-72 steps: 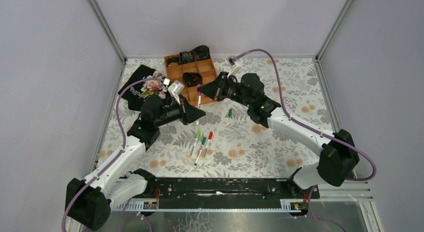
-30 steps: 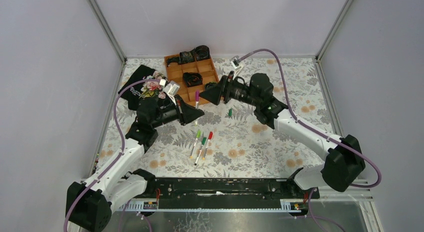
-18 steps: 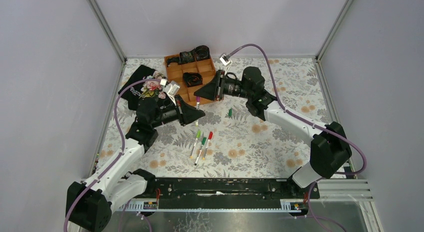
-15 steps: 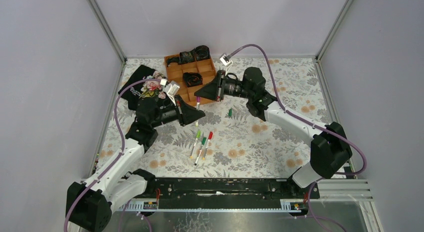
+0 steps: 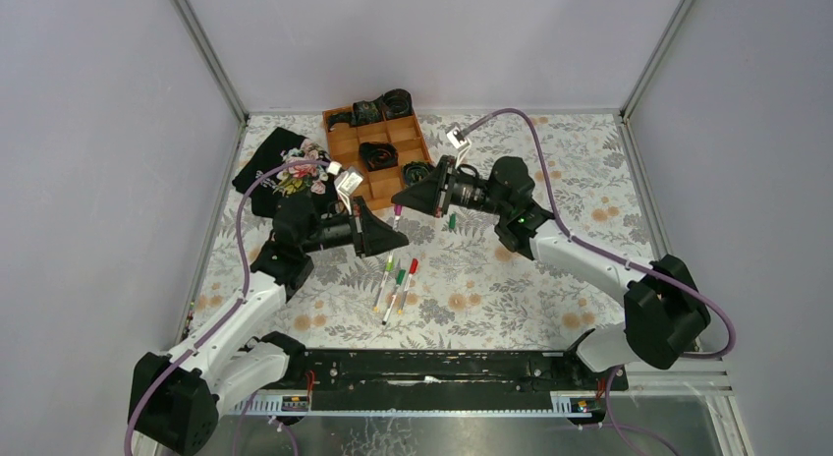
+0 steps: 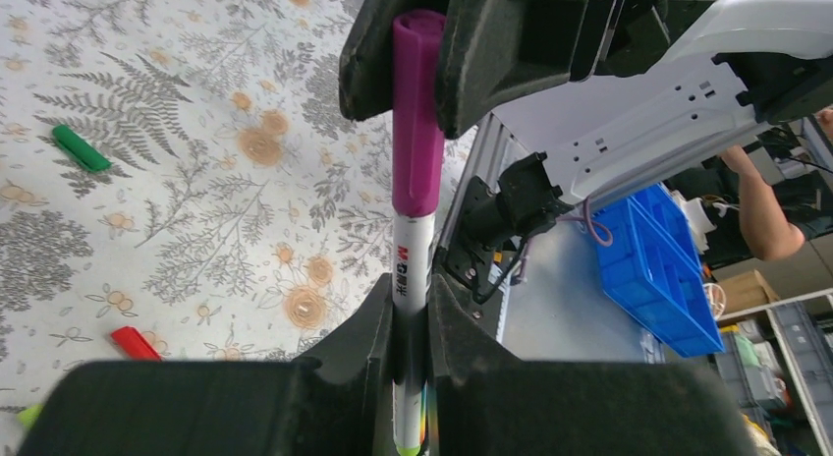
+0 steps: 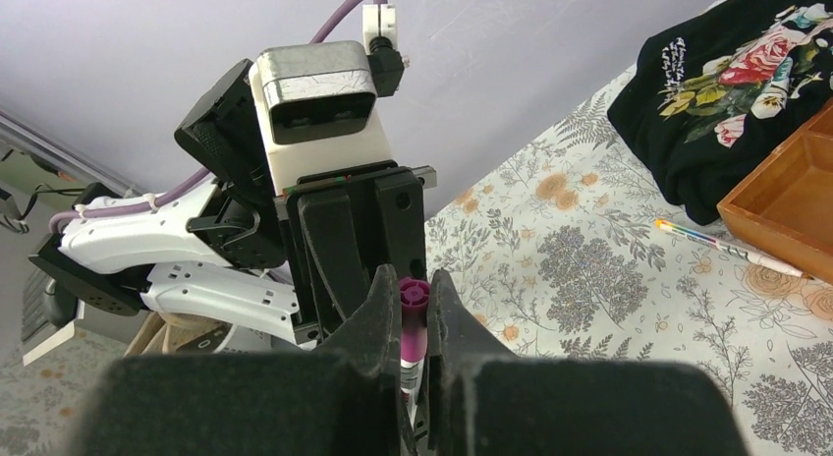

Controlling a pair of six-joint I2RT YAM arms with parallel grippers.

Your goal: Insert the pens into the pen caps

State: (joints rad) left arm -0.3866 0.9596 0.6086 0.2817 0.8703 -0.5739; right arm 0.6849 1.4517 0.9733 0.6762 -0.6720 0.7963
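Observation:
A white pen (image 6: 411, 269) stands up between the jaws of my left gripper (image 6: 411, 318), which is shut on its barrel. A magenta pen cap (image 6: 417, 122) sits over the pen's upper end. My right gripper (image 7: 414, 279) faces the left one and is shut on that magenta cap (image 7: 413, 323). From above, this pen (image 5: 395, 218) bridges the two gripper tips over the mat. A loose dark green cap (image 5: 451, 221) lies on the mat beside the right gripper. Three pens with lime green (image 5: 384, 277), dark green (image 5: 395, 290) and red (image 5: 408, 279) ends lie side by side nearer the front.
A wooden tray (image 5: 344, 132) with black coiled items stands at the back. A black floral shirt (image 5: 280, 171) lies left of it. One more thin pen (image 7: 727, 245) lies on the mat by the tray's edge.
My right gripper came in over the pen's magenta end and its jaws closed on the cap. Both grippers, with the pen between them, shifted slightly toward the front right.

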